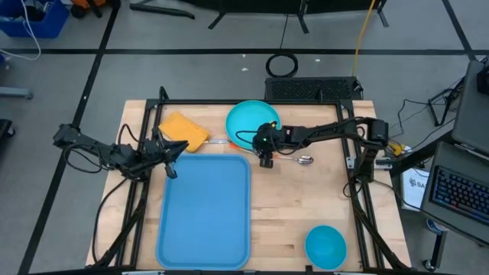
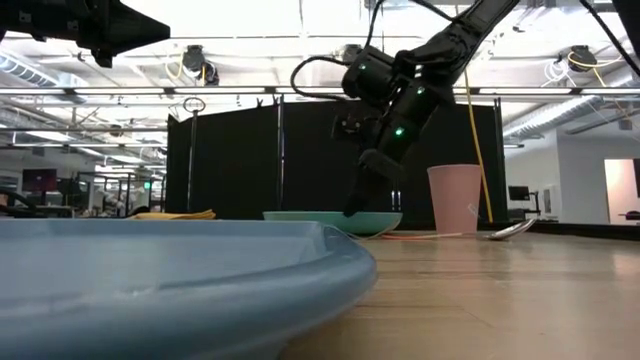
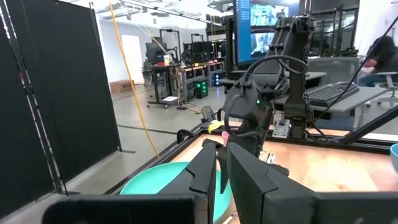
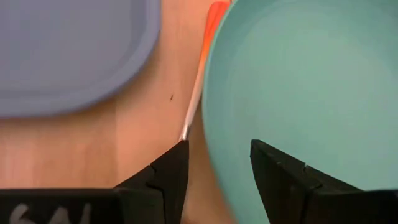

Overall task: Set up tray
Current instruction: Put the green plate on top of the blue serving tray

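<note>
A: What is on the left side of the table?

B: The left gripper (image 1: 171,169) hangs at the far-left corner of the tray (image 1: 205,210), with its 2 fingers (image 3: 208,177) almost pressed together and nothing between them. Just behind it lies a yellow cloth (image 1: 183,131).

A: And the tray itself?

B: It lies flat on the wooden table (image 1: 306,202), left of centre and toward the near edge.

A: What is in the middle?

B: A turquoise plate (image 1: 248,122) lies just behind the tray's far-right corner. The right gripper (image 1: 266,160) is at the plate's near rim, its fingers (image 4: 169,171) spread, 1 on each side of the rim (image 4: 214,155); I cannot tell if they touch it. An orange-handled utensil (image 4: 202,68) lies between plate and tray.

A: Further right?

B: A spoon (image 1: 302,160) is near the plate, and a blue bowl (image 1: 325,246) sits at the near-right corner, well apart. A pink cup (image 2: 454,197) stands behind. Around the table are a grey floor, black screens and desks with monitors.
</note>
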Tool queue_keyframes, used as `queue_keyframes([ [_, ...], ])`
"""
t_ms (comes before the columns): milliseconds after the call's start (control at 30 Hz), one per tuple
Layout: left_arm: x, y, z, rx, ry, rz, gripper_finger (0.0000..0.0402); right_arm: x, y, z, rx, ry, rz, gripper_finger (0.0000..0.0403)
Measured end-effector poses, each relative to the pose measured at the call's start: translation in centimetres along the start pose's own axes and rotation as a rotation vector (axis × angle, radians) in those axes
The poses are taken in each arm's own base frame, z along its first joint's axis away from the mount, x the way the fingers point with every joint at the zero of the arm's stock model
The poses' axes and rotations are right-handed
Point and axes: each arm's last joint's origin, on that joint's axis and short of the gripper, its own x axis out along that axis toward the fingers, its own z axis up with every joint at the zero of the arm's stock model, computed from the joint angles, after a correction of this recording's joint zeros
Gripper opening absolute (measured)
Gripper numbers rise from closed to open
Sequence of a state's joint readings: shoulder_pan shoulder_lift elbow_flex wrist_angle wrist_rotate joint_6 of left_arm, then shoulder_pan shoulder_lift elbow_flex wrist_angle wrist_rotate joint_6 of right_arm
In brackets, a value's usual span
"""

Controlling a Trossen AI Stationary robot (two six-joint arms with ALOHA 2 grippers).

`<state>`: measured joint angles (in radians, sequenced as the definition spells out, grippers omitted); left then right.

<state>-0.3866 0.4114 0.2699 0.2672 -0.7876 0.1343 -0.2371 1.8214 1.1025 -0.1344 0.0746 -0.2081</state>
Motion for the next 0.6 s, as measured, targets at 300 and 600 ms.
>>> queue_keyframes([
  [300,0.00,0.00,-0.02,0.003,0.002,0.003,0.0044,0.58,-0.54,-0.45,0.023,0.019,-0.007,0.0160],
  [600,0.00,0.03,-0.01,0.003,0.002,0.010,0.0044,0.54,-0.58,-0.51,0.030,0.025,-0.004,0.0111],
])
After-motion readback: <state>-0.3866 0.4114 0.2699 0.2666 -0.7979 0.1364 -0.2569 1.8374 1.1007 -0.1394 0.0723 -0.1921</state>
